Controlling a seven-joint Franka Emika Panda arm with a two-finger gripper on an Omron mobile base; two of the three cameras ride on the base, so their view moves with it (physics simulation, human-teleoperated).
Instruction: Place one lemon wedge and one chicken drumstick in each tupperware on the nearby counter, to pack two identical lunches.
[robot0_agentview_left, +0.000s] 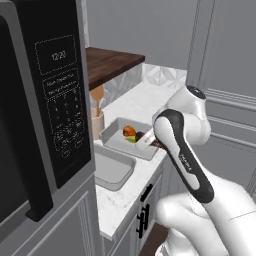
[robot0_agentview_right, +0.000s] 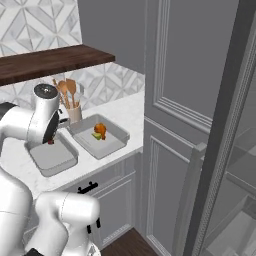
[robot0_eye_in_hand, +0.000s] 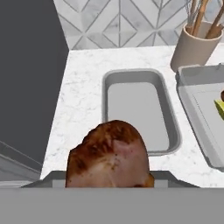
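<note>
The dark reddish-brown drumstick (robot0_eye_in_hand: 108, 155) sits close in the hand view, its bulbous end mottled brown with paler pinkish patches, clamped in the gripper (robot0_agentview_left: 148, 142), whose jaws are closed on it above the counter edge; the fingertips themselves are visible in front of the meat. Below it lies the nearer tupperware (robot0_eye_in_hand: 139, 111), a shallow grey rectangle with rounded corners and a raised rim, its floor bare. Just beside it stands the farther tupperware (robot0_agentview_left: 116, 136), holding an orange drumstick (robot0_agentview_left: 129, 131) and what looks like a yellow-green lemon wedge (robot0_agentview_right: 96, 135), though that piece is too small to make out well. Both containers rest on the white marble-look counter (robot0_agentview_left: 135, 102) over grey cabinet fronts with black bar handles. A beige utensil holder (robot0_agentview_right: 74, 113) with wooden spoons stands near the farther container, under a dark wooden shelf (robot0_agentview_right: 50, 61), against a diamond-patterned tile wall. A black microwave (robot0_agentview_left: 45, 95) stands at the left, and tall grey panelled cabinets rise on the right.
</note>
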